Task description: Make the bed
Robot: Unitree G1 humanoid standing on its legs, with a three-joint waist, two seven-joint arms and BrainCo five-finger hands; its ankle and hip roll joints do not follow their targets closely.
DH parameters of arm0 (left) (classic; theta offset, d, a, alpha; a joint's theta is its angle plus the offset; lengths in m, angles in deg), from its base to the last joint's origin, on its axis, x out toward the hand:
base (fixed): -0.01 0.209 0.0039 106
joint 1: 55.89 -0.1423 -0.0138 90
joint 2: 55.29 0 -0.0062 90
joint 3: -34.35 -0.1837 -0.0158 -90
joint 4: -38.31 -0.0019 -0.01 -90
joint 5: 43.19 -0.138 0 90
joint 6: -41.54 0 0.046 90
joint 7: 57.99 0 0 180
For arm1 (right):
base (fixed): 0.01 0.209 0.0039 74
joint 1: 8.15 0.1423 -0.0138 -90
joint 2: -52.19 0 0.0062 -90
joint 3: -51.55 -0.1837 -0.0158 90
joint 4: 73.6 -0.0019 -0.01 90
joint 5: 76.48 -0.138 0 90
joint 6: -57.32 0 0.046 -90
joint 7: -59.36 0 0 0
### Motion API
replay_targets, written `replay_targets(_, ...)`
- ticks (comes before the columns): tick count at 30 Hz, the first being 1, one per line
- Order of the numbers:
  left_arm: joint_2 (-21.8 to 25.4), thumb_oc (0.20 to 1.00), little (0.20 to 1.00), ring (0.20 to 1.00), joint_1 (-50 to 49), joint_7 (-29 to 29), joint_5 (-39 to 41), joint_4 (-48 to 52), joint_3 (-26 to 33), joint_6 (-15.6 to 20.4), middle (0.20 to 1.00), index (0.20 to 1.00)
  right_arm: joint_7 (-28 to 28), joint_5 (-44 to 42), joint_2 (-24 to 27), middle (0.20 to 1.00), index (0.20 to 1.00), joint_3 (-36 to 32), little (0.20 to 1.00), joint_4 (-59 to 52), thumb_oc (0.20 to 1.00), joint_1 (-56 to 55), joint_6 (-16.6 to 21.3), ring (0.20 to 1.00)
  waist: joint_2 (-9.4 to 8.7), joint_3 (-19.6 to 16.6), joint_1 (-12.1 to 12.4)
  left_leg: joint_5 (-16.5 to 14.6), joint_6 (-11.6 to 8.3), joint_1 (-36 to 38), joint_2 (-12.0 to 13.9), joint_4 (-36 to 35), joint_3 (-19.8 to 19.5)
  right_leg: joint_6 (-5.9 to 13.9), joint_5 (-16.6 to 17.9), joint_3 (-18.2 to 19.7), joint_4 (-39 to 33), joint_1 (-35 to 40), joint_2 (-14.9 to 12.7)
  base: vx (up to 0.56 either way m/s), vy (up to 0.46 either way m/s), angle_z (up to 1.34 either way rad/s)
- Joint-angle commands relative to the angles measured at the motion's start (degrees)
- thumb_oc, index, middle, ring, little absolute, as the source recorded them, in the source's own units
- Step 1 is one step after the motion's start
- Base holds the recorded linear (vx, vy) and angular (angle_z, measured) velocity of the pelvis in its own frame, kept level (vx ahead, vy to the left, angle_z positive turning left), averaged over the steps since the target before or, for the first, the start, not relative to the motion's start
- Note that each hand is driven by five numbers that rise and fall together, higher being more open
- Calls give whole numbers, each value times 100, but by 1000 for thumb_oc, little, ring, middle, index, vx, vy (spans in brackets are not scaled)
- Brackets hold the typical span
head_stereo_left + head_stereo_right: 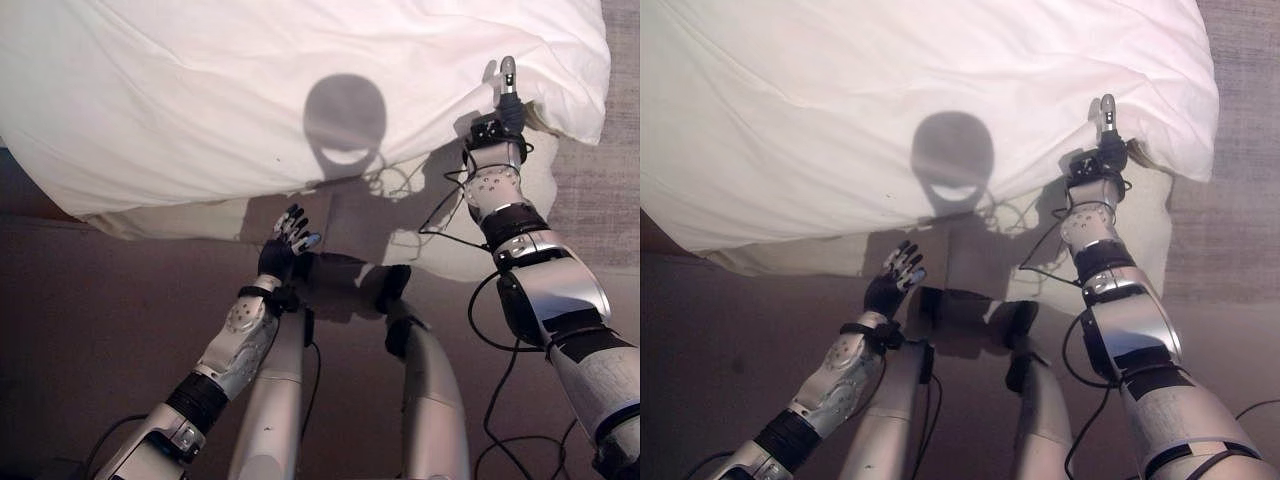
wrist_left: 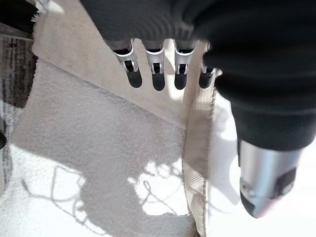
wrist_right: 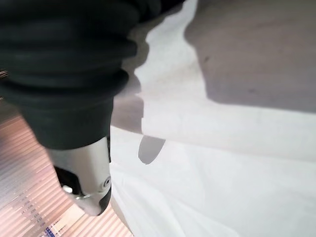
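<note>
The big white duvet (image 1: 250,90) lies puffed up across the bed, and its near edge hangs over a cream sheet (image 1: 300,215) that shows under it. At the right corner of the duvet the right robot hand (image 1: 507,95) is pushed up against the cloth, with one straight finger poking up; most of its fingers are hidden by the cloth, so I cannot tell if it is holding the duvet or just touching it. The left robot hand (image 1: 290,235) is lower, near the edge of the sheet, with its fingers spread wide and nothing in it. To do this step well, I think the right robot hand should get a good hold on the corner and pull it flat and even, slowly, so the duvet does not bunch up. The left wrist view shows the sheet's woven hem (image 2: 197,163) up close. The right wrist view shows a fold in the duvet near the thumb (image 3: 86,182).
</note>
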Motion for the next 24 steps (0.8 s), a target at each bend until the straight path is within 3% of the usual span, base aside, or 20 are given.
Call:
replay_targets(1,-128,1000,1000,1000,-27,121,327,701,-120,155,1000,1000,20,159,511,200,200,100,200,-496,200,305,355,200,270,-160,-37,-588,266,216,-137,104,-126,553,84,-51,8,-20,-49,0,0,0)
replay_targets(5,-336,1000,1000,1000,182,259,811,746,-187,208,1000,1000,43,185,240,200,200,137,200,-1173,200,29,567,200,162,-160,-157,-594,269,181,-121,132,-108,552,125,-33,-31,-46,-24,0,0,0)
replay_targets(6,-632,1000,1000,1000,397,379,1448,746,-317,200,1000,1000,31,222,12,200,200,170,200,-1563,200,-135,669,200,62,-160,-273,-604,272,156,-99,150,-90,538,144,-19,-60,-75,4,0,0,0)
replay_targets(9,-822,1000,1000,1000,682,532,1798,629,-485,155,1000,1000,-6,293,-159,200,200,259,200,-1937,200,-325,781,200,-22,-160,-378,-620,273,120,-82,208,-70,528,160,3,-61,-108,35,-10,-3,-3)
replay_targets(10,-1150,1000,1000,1000,995,681,2378,559,-699,75,1000,1000,76,230,-395,200,200,319,200,-2383,200,-513,884,200,-137,-160,-521,-645,274,103,-63,245,-58,525,176,27,-84,-135,73,-21,-8,-6)
replay_targets(13,-1381,1000,1000,1000,1215,753,2777,464,-704,101,1000,1000,75,330,-519,200,200,411,200,-2888,200,-777,969,200,-239,-160,-621,-660,276,80,-40,291,-41,517,201,52,-111,-158,109,-18,-25,-6)
replay_targets(16,-1901,1000,1000,1000,1581,755,3403,447,-752,236,1000,1000,32,603,-688,200,200,541,200,-3787,200,-1284,1129,200,-421,-160,-808,-693,285,7,-5,405,-3,518,249,87,-148,-215,174,-7,-25,-18)
replay_targets(24,-2259,1000,1000,1000,1960,736,3784,493,-804,427,1000,1000,20,782,-680,200,200,649,200,-4450,200,-1629,1221,200,-481,-161,-956,-730,296,-51,30,484,4,535,264,112,-136,-274,215,0,-9,-6)
